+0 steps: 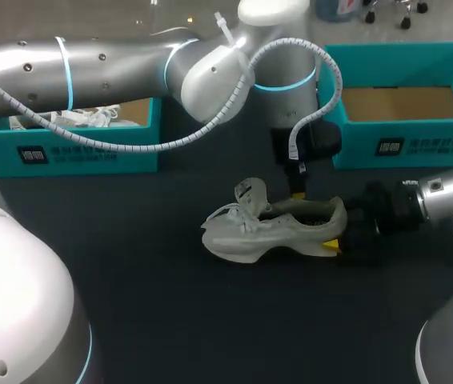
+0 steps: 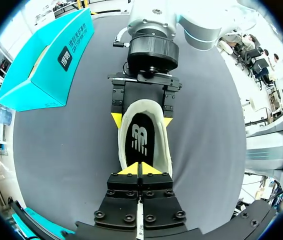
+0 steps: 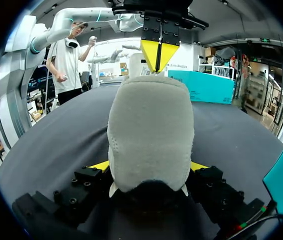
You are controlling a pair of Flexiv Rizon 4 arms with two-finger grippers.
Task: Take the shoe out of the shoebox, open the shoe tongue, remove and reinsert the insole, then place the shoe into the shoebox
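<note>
A pale grey shoe (image 1: 278,228) lies on the dark table, toe to the left, laces loose and tongue (image 1: 250,194) standing up. My right gripper (image 1: 340,240) is shut on its heel. In the right wrist view the heel (image 3: 150,135) fills the space between that gripper's (image 3: 149,167) yellow tips. My left gripper (image 1: 297,190) hangs shut just above the shoe's opening, nothing visible between its tips. The left wrist view looks down past the left gripper (image 2: 140,169) onto the black insole (image 2: 140,140) inside the shoe, with the right gripper's fingertips (image 2: 116,120) clamping the heel from both sides.
Two teal shoeboxes stand at the back. The left one (image 1: 74,148) holds white paper and laces, and the right one (image 1: 402,144) shows a bare cardboard floor. My left arm spans the back of the table from the left.
</note>
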